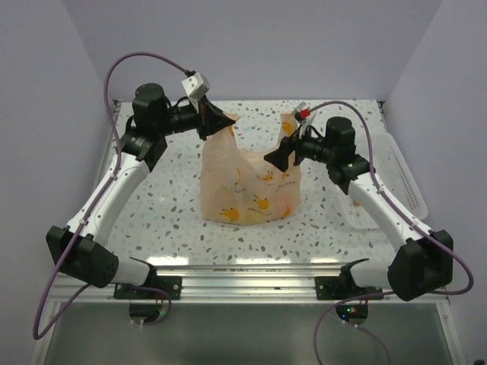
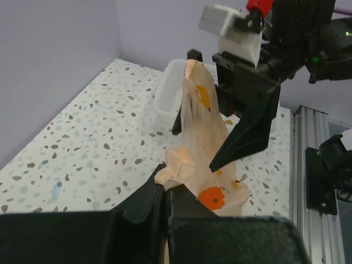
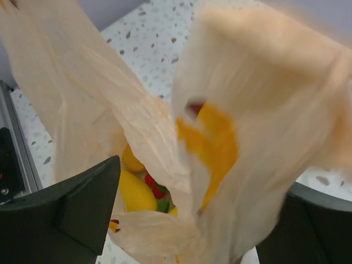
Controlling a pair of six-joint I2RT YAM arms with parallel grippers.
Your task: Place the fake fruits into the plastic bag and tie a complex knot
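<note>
The peach-orange plastic bag [image 1: 247, 182] stands upright mid-table with its two handles raised and apart. My left gripper [image 1: 226, 125] is shut on the tip of the left handle [image 2: 179, 165], which bunches out above its jaws. My right gripper [image 1: 278, 156] is open, its fingers [image 3: 82, 203] on either side of the right handle [image 3: 258, 126] without pinching it. Through the bag's mouth I see fake fruits: a yellow banana [image 3: 135, 190] and small red and green pieces [image 3: 155, 190]. No knot is in view.
A white plastic tray [image 1: 403, 175] lies at the right edge of the speckled table [image 1: 160, 213], behind the right arm. In the left wrist view the right gripper [image 2: 192, 149] straddles the bag close ahead. Walls close off the left, back and right.
</note>
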